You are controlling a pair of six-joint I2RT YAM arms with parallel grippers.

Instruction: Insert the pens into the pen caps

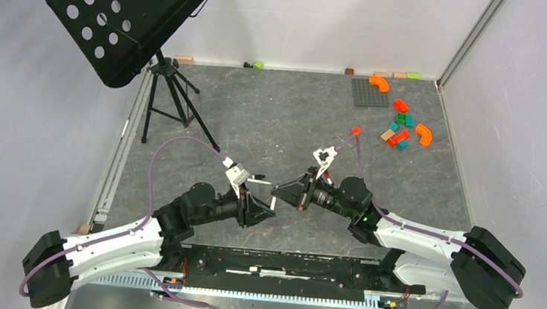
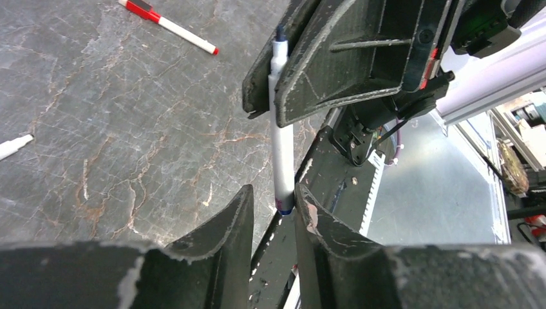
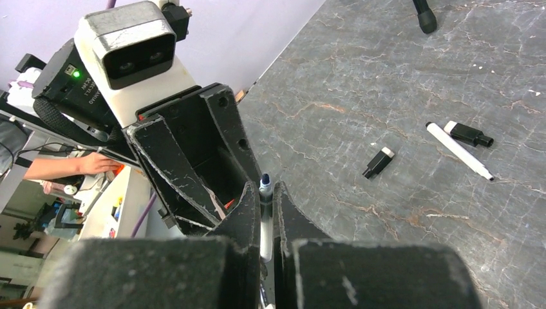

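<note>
My right gripper is shut on a white pen with a dark blue tip poking out past its fingertips. In the left wrist view this pen hangs down from the right gripper, and its lower end sits between the fingertips of my left gripper, which is open, close against the right-hand finger. The grippers meet tip to tip over the near middle of the table. A black cap lies on the table. Beside it are a second white pen and another black cap. A red-ended pen lies farther off.
A black music stand on a tripod stands at the back left. Coloured toy blocks and a grey baseplate are at the back right. The arms' base rail runs along the near edge. A white pen end shows at the left.
</note>
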